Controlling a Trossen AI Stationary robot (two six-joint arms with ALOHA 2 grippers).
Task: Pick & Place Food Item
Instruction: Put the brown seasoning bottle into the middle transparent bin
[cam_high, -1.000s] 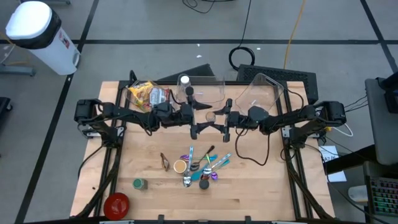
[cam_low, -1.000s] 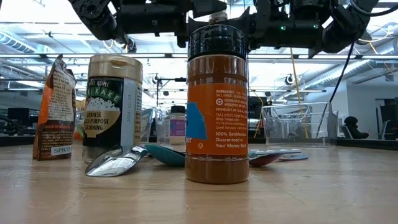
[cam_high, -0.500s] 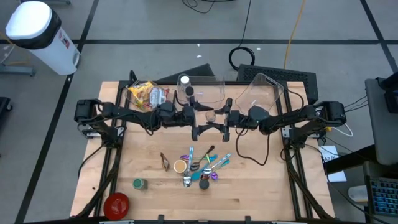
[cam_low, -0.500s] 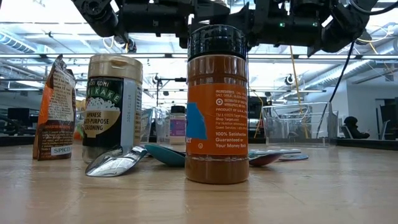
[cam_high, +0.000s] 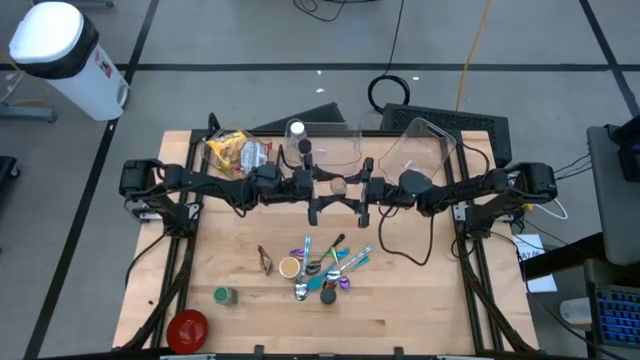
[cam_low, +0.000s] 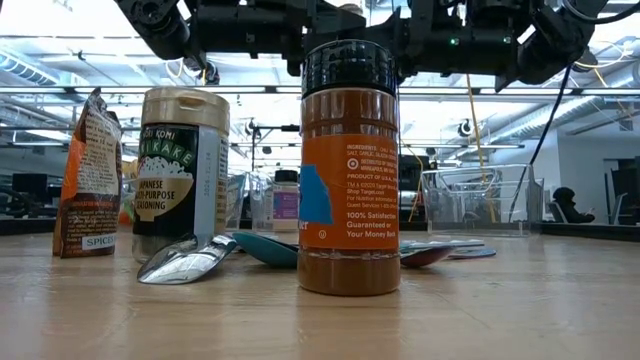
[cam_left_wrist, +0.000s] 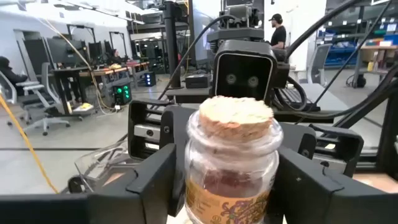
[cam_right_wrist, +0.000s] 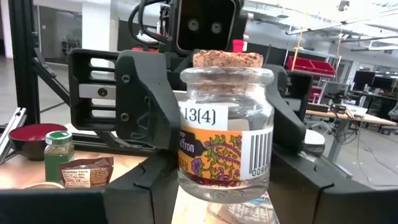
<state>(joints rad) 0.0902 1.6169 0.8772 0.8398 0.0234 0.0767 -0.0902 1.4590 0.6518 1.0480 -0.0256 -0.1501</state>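
Note:
A small glass jar (cam_high: 338, 185) with a cork stopper and an orange label hangs in mid-air over the table's far middle, between my two grippers, which face each other. My left gripper (cam_high: 325, 192) comes from the left and my right gripper (cam_high: 352, 192) from the right. Both are closed around the jar. The jar fills the left wrist view (cam_left_wrist: 233, 155) and the right wrist view (cam_right_wrist: 227, 137). My left gripper has the jar's glass body (cam_left_wrist: 193, 186) between its two fingers, one on each side, level from the table's left. The jar stands upright, cork up, clear of the table. My right gripper has the jar's lower body (cam_right_wrist: 186, 180) between its two fingers, one on each side, level from the table's right. The jar stays upright and lifted clear.
On the near middle of the table stand an orange spice bottle (cam_low: 350, 170), a furikake shaker (cam_low: 185, 170) and a spice packet (cam_low: 90, 175), with several spoons (cam_high: 325, 265). A red bowl (cam_high: 187, 327) sits near left. Clear bins (cam_high: 420, 145) and a snack bag (cam_high: 235, 152) are at the far edge.

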